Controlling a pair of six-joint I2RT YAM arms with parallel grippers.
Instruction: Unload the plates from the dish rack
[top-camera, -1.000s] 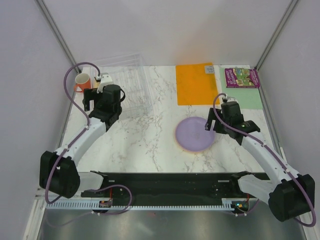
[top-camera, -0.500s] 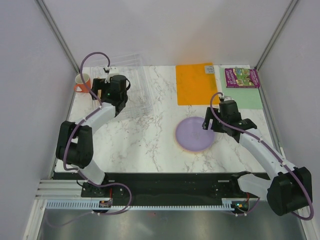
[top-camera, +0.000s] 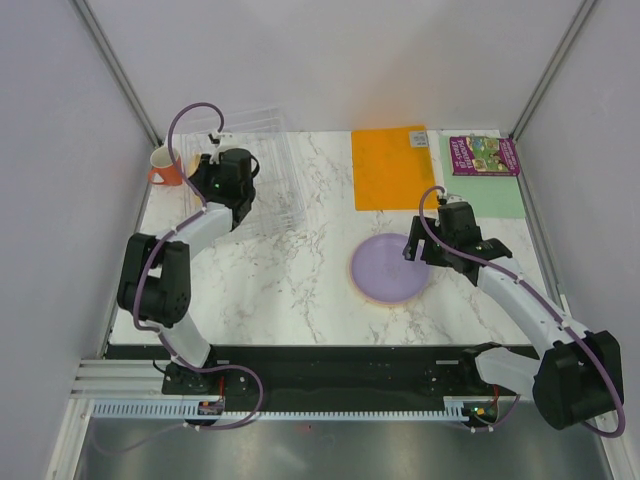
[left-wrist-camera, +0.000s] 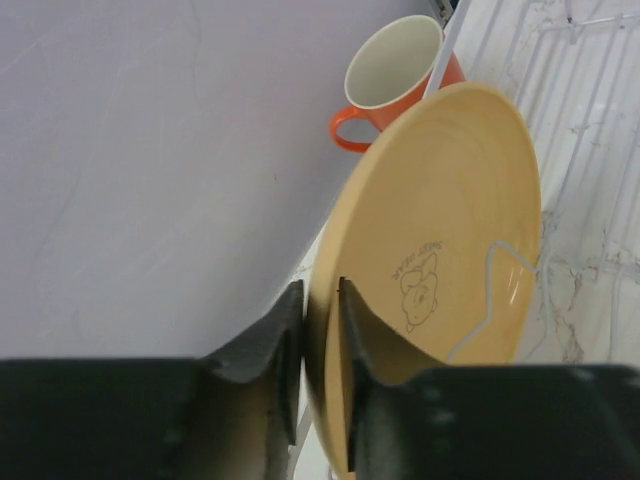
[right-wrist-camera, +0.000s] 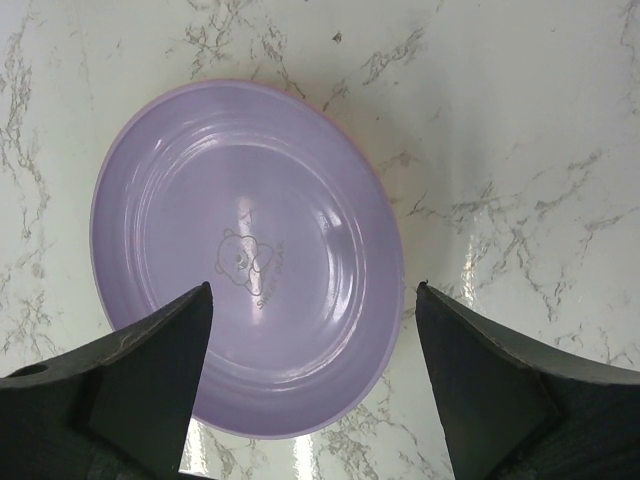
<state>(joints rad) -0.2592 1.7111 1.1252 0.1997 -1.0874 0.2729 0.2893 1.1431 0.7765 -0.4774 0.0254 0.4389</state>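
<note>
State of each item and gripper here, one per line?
Yellow-orange round plastic plate: on edge in the rack.
Purple round plastic plate: flat on table, face up.
Clear plastic dish rack: holds the yellow-orange plate.
Orange mug with white inside: upright, empty.
Left gripper: shut on the yellow-orange plate's rim.
Right gripper: open over the purple plate.

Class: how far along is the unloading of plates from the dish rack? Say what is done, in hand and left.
Done: a purple plate lies flat on the table, the right gripper open above it. In hand: the left gripper pinches the rim of a yellow plate standing in the dish rack. Left: lift it out and set it down.
</note>
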